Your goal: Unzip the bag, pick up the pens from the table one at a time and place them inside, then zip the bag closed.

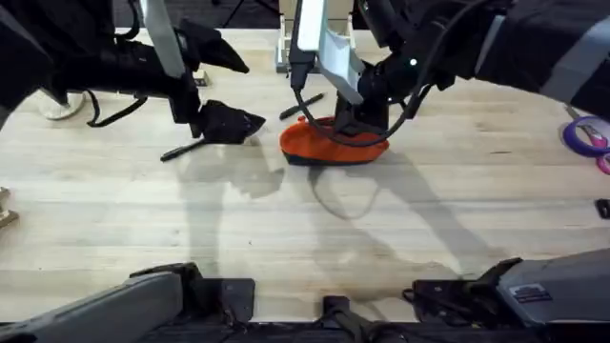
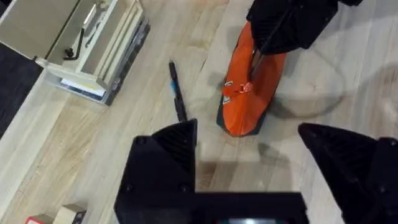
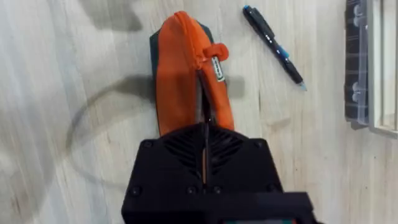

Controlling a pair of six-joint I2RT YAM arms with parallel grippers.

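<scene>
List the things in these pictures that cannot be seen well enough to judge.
- Right hand: in the right wrist view its black body covers the near end of the bag, so the zipper's near end is hidden.
- Bag's inside: the slit is too narrow in all views to see any contents.
- Pen beside the left hand: overhead, that hand covers one end.

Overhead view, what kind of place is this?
Probably a workshop or lab bench: a wooden plank table, rolls of tape at its edge, and a storage box beside the orange bag.
</scene>
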